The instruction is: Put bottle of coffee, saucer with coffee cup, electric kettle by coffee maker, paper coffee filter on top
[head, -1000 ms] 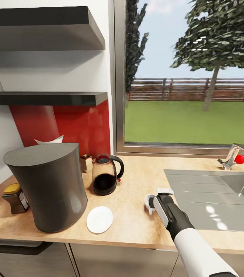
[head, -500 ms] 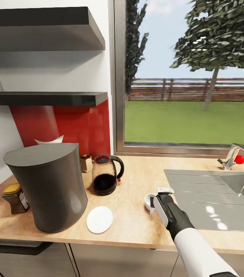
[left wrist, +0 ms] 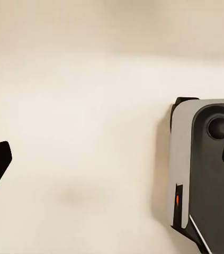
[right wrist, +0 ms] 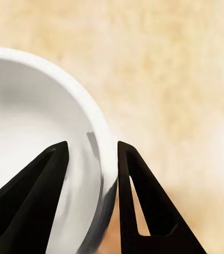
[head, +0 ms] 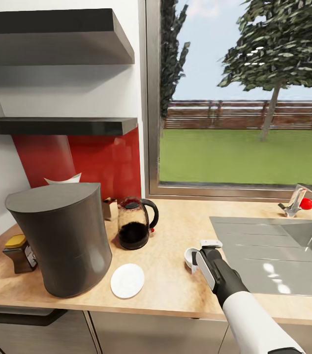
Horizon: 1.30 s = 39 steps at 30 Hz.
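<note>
The tall dark-grey coffee maker (head: 60, 238) stands on the kitchen countertop (head: 171, 285) at the left. The bottle of coffee (head: 20, 253) is on its left and the electric kettle (head: 134, 223) on its right. The white saucer (head: 127, 280) lies bare in front of the kettle. A tip of the paper coffee filter (head: 66, 180) peeks out behind the coffee maker's top. Near the sink, my right gripper (head: 197, 257) (right wrist: 92, 146) is shut on the rim of the coffee cup (head: 191, 255) (right wrist: 27, 116), one finger inside and one outside. My left gripper (left wrist: 112, 161) is open over a pale surface.
A steel sink (head: 279, 255) fills the counter's right side, with a red-knobbed tap (head: 296, 202) behind it. Two dark shelves (head: 57, 125) hang over the coffee maker. A small tan object (head: 109, 207) sits behind the kettle. Bare counter lies between saucer and cup.
The coffee cup has tilted slightly in the right gripper's hold near the sink. Everything else stays where it was.
</note>
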Available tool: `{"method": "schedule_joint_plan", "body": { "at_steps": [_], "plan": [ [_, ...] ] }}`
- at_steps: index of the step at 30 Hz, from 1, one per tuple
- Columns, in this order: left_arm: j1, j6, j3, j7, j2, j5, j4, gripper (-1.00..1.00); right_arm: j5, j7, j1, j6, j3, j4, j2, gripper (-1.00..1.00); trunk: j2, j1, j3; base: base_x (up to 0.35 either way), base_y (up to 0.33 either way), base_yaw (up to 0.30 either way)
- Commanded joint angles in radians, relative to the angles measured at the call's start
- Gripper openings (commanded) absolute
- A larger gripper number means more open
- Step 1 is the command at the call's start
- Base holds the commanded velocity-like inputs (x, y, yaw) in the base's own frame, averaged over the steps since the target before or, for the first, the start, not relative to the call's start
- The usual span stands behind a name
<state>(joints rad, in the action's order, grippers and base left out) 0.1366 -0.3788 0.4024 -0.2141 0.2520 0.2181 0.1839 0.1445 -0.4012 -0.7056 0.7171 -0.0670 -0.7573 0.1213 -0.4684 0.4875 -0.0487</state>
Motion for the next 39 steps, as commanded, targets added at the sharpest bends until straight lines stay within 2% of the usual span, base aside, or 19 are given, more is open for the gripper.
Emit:
{"method": "schedule_joint_plan", "body": {
  "at_steps": [1, 7, 10, 12, 13, 19, 25, 29, 39],
  "plan": [
    [0.0, -0.001, 0.008, -0.005, -0.001, 0.009, 0.002, 1.0, 0.041, -0.007, 0.0, -0.004, -0.003, 0.0, 0.0, -1.0, -0.001, 0.001, -0.002, 0.0, 0.0, 0.0],
    [0.0, 0.001, 0.007, -0.005, -0.002, 0.009, 0.002, 1.0, 0.043, -0.006, -0.001, -0.004, -0.002, -0.01, 0.004, -1.0, -0.001, 0.001, -0.002, 0.0, 0.0, 0.0],
    [0.0, 0.002, 0.007, -0.005, -0.001, 0.009, 0.001, 1.0, 0.043, -0.005, -0.001, 0.002, -0.003, -0.066, 0.004, -1.0, -0.001, 0.001, -0.002, 0.0, 0.0, 0.0],
    [0.0, 0.003, 0.007, -0.004, -0.001, 0.009, 0.001, 1.0, 0.043, -0.005, -0.001, 0.019, -0.003, -0.097, 0.005, -1.0, -0.001, 0.001, -0.002, 0.0, 0.0, 0.0],
    [0.0, 0.003, 0.007, -0.001, -0.001, 0.009, 0.001, 1.0, 0.043, -0.006, -0.001, 0.055, -0.005, -0.115, 0.007, -1.0, -0.001, 0.001, -0.002, 0.0, 0.0, 0.0],
    [0.0, 0.003, 0.006, 0.003, 0.0, 0.009, 0.002, 1.0, 0.043, -0.007, 0.0, 0.071, -0.008, -0.122, 0.013, -1.0, -0.001, 0.001, -0.002, 0.0, 0.025, 0.0],
    [0.0, 0.003, 0.007, 0.004, -0.002, 0.009, 0.002, 1.0, 0.043, -0.007, -0.001, 0.073, -0.011, -0.121, 0.015, -1.0, -0.001, 0.001, -0.002, 0.0, 0.258, 0.0],
    [0.0, 0.003, 0.006, 0.004, -0.001, 0.009, 0.002, 1.0, 0.043, -0.007, -0.001, 0.073, -0.012, -0.12, 0.027, -1.0, -0.001, 0.001, -0.002, -0.074, 0.297, 0.0],
    [0.0, 0.002, 0.006, 0.004, -0.002, 0.01, 0.002, 1.0, 0.041, -0.008, -0.001, 0.073, -0.011, -0.12, 0.032, -1.0, -0.001, 0.001, -0.002, -0.24, 0.237, 0.0]
  ]
}}
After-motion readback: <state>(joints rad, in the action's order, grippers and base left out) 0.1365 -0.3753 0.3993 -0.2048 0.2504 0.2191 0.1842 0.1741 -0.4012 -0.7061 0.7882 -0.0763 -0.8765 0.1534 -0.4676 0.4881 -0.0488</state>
